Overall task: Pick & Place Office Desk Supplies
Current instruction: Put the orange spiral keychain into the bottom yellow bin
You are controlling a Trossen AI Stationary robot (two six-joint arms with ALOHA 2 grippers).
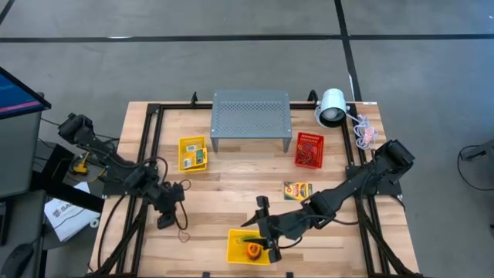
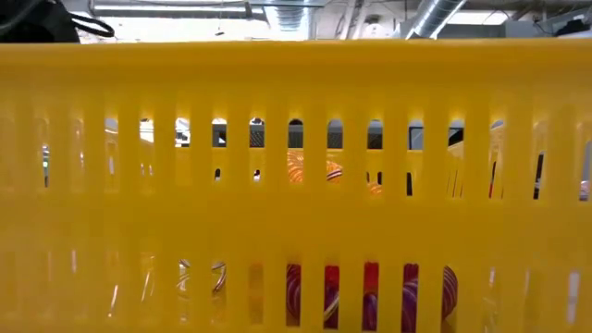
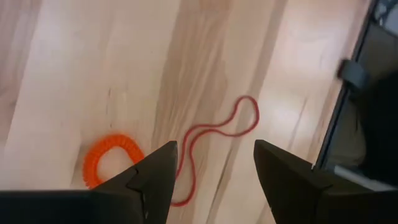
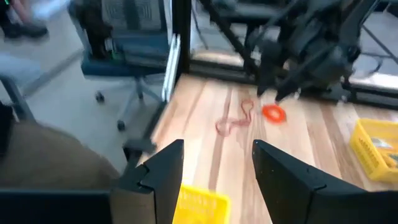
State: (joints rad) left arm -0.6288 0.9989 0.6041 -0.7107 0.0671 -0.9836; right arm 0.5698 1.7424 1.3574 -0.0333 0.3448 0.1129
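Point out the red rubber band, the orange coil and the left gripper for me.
red rubber band (image 3: 214, 130): left wrist view, loop's middle strand.
orange coil (image 3: 112, 144): left wrist view, ring's upper arc.
left gripper (image 3: 214, 168): left wrist view, between its open fingertips.

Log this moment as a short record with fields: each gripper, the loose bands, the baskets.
left gripper: open, over a red rubber band on the table
orange coil band: flat on the wood beside the red one
right gripper: open, holding nothing, above the near yellow basket
other baskets: yellow basket left of the grey stand, red basket right of it
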